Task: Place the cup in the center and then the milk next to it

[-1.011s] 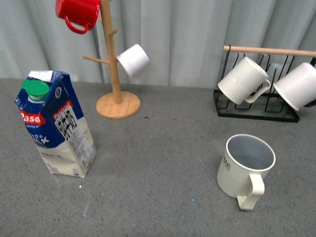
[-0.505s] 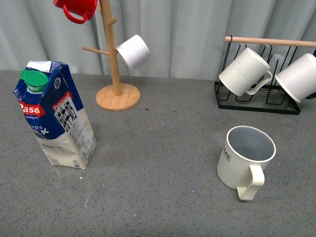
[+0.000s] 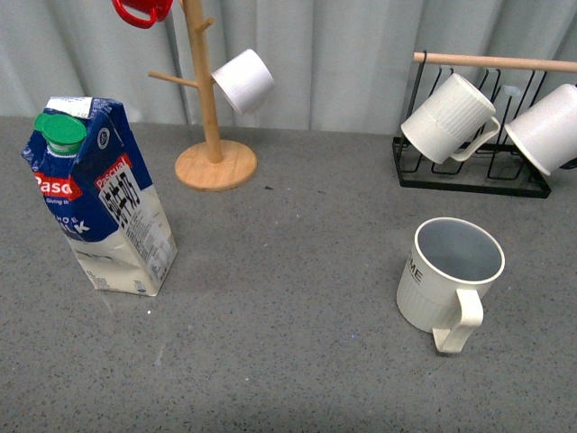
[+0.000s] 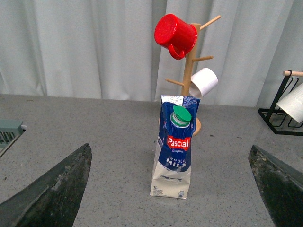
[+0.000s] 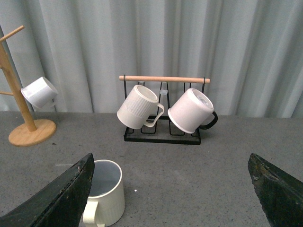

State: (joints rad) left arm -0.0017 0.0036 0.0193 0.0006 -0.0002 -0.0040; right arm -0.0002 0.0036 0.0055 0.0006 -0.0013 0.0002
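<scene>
The cream cup stands upright on the grey tabletop at the right, handle toward me; it also shows in the right wrist view, just inside the left finger. The blue-and-white milk carton with green cap stands upright at the left; in the left wrist view it stands well ahead, between the fingers. Neither gripper shows in the front view. My left gripper is open and empty. My right gripper is open and empty.
A wooden mug tree stands at the back left with a red mug and a plain white mug. A black wire rack at the back right holds two white mugs. A grey-green tray edge shows far left.
The front view has shifted a little; everything on the table sits slightly differently in the picture. The cup and the milk have not moved on the table.
</scene>
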